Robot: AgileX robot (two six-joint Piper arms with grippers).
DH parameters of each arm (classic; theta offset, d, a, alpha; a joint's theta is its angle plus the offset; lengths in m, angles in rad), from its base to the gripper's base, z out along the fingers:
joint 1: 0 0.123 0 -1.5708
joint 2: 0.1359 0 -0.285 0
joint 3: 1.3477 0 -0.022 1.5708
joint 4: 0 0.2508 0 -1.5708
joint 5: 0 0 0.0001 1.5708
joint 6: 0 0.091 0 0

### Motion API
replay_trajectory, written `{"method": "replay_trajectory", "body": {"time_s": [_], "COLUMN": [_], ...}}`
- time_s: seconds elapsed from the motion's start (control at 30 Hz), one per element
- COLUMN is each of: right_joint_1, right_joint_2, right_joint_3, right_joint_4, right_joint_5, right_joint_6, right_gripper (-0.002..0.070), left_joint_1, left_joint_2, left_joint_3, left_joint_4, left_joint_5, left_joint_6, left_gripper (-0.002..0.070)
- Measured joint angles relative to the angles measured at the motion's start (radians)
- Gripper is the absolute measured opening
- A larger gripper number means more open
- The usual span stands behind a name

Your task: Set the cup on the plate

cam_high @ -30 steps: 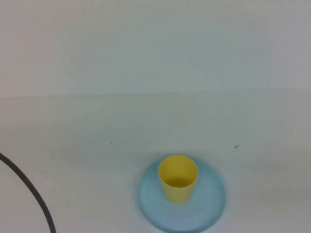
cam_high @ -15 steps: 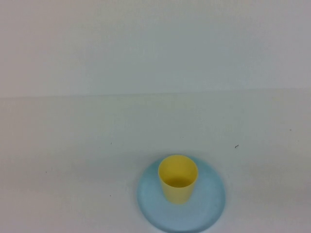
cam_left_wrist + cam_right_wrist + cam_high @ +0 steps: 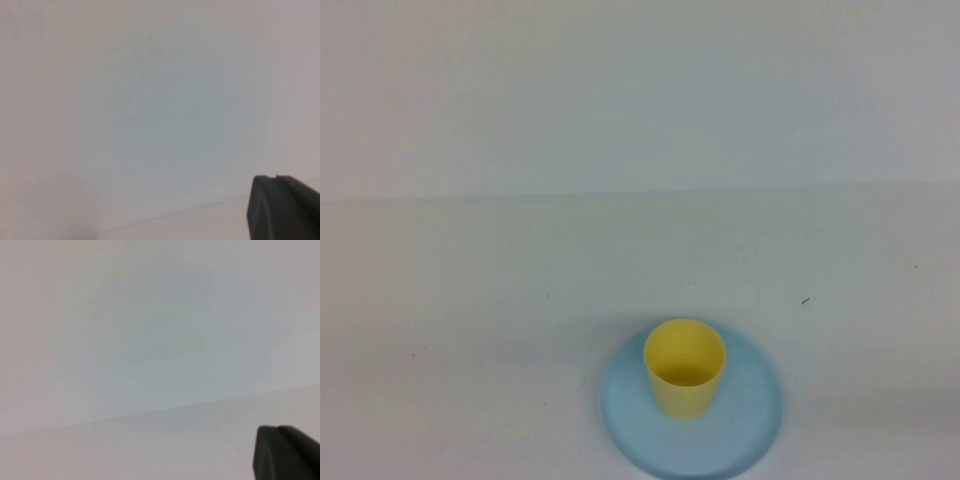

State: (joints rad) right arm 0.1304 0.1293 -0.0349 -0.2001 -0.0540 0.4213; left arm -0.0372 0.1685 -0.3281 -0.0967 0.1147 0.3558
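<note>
The yellow cup (image 3: 685, 368) stands upright on the light-blue plate (image 3: 755, 420), near the plate's middle, at the near edge of the table in the high view. Nothing touches the cup. Neither gripper shows in the high view. My left gripper (image 3: 285, 207) shows only as a dark tip at the corner of the left wrist view, over bare white surface. My right gripper (image 3: 287, 452) shows the same way in the right wrist view. Neither wrist view shows the cup or the plate.
The white table (image 3: 520, 300) runs back to a white wall (image 3: 640, 90). A small dark speck (image 3: 806, 300) lies right of the plate, farther back.
A dark cable at the left edge of the high view has moved out of sight. The cup and plate have not moved.
</note>
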Motion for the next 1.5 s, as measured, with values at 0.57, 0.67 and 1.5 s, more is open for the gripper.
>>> {"method": "replay_trajectory", "body": {"time_s": [0.57,0.67,1.5], "right_joint_1": [-0.17,-0.172,-0.172], "right_joint_2": [-0.139,-0.139,-0.141], "right_joint_3": [0.062,0.062,0.062], "right_joint_4": [-0.085,-0.095,0.099], "right_joint_5": [0.281,0.32,0.416], "right_joint_6": [-0.009,-0.032,-0.421], "right_gripper": [0.0001,0.0001,0.0001], "left_joint_1": [0.125,0.125,0.154], "left_joint_2": [-0.2,-0.178,-0.178], "left_joint_3": [0.292,0.365,0.361], "left_joint_4": [0.104,0.217,-0.034], "left_joint_5": [-0.019,-0.065,0.236], "left_joint_6": [-0.136,-0.187,-0.092], "left_gripper": [0.0001,0.0001,0.0001]}}
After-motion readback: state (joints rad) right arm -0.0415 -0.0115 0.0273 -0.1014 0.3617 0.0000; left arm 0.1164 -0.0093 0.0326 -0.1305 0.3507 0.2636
